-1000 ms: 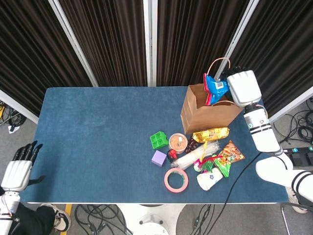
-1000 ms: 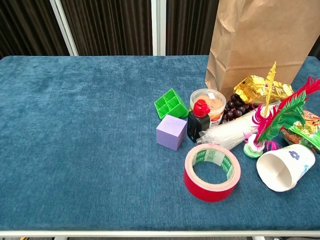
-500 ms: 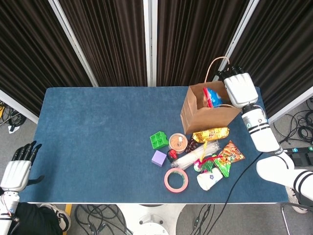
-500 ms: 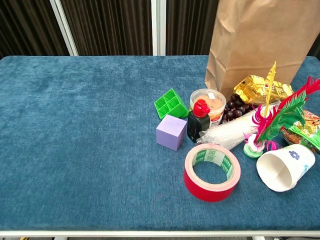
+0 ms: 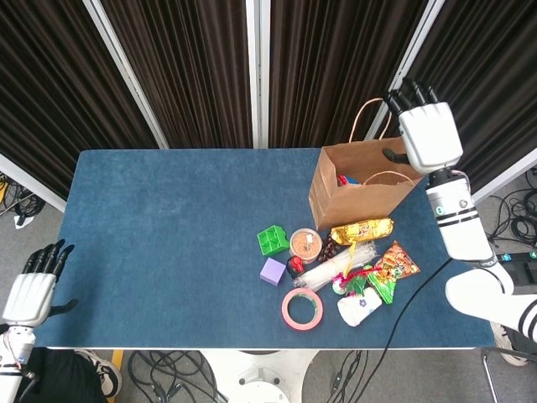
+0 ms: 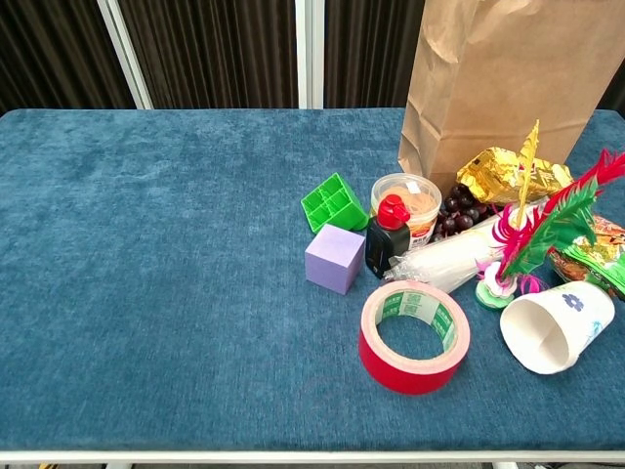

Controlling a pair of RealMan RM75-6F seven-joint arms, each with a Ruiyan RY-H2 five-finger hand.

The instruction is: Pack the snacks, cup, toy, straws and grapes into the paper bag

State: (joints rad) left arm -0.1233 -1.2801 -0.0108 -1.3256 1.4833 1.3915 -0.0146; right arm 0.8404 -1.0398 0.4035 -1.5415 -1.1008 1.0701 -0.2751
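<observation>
Both hands empty, fingers spread: right hand [image 5: 430, 134] above paper bag [image 5: 357, 186], left hand [image 5: 30, 290] off the table [image 5: 168, 243].

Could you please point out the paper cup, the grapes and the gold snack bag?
Cup [image 6: 562, 322], chest view, on its white side wall.
Grapes [image 6: 457, 212], chest view, on the dark cluster.
Gold bag [image 5: 362, 228], head view, on its middle.

The brown paper bag [image 5: 357, 186] stands upright and open, with gold snack [image 6: 508, 172], grapes [image 6: 457, 212], straws [image 6: 451, 258], feathered toy [image 6: 532, 237] and tipped cup [image 6: 557, 326] beside it.
</observation>
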